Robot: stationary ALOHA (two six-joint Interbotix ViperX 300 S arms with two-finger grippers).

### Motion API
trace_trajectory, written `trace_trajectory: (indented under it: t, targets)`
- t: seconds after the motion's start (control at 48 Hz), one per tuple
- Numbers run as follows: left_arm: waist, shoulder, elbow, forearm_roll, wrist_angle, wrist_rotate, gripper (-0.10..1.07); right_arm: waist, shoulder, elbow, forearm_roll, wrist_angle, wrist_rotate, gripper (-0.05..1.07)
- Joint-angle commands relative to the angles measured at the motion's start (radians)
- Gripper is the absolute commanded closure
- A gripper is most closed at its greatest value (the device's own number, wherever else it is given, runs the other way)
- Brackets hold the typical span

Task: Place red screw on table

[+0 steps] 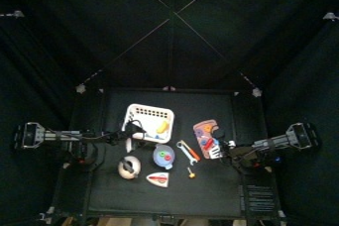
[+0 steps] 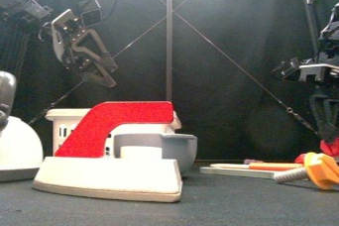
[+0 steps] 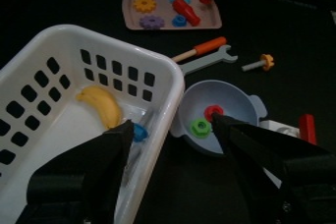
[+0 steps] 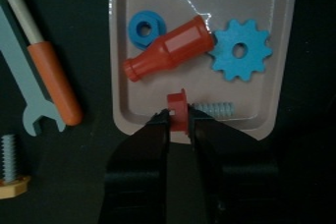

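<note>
**Red screw pinched above the toy tray**

Seen from the right wrist: right gripper [image 4: 179,120] pointing down over a pale pink tray [image 4: 276,66], jaws clamped on a small red screw [image 4: 179,100], its red end showing between the black tips, its grey threaded shank beside them. Screw lifted over the tray's near edge, not yet down on the table [image 4: 312,90]. Just beside the tips, lying in the tray: a red toy bottle set slantwise, a blue ring [image 4: 144,27] touching its head end, a blue gear [image 4: 245,49] on its other side. Off the tray, on the tabletop: an orange-handled screwdriver, a grey wrench and a grey bolt with a yellow head [image 4: 11,169].

From above: right arm reaching in from the right, wrist bent down over the tray [image 1: 208,131]. Left arm coming in from the left, held raised beside the white basket [image 1: 150,121].

From the left wrist: left gripper [image 3: 171,135] spread wide, empty, hovering over the basket's rim [image 3: 53,56] and a grey-blue bowl [image 3: 230,100]. Yellow banana-shaped piece [image 3: 102,105] in the basket; green nut [image 3: 199,127] in the bowl.
</note>
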Motion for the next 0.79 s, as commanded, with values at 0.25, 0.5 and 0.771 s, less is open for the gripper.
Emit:
trace_trajectory:
  t: [0.25, 0.5, 0.771]
  targets:
    - [0.003, -0.005, -0.011, 0.000, -0.003, -0.002, 0.00, 0.052, 0.051, -0.092, 0.152, -0.275, 0.009, 0.50]
    - [0.003, -0.005, -0.009, -0.005, -0.003, -0.002, 0.00, 0.100, 0.172, -0.130, 0.287, -0.333, 0.002, 0.50]
    - [0.003, -0.005, -0.011, -0.005, -0.003, 0.000, 0.00, 0.104, 0.224, -0.178, 0.302, -0.331, -0.002, 0.49]
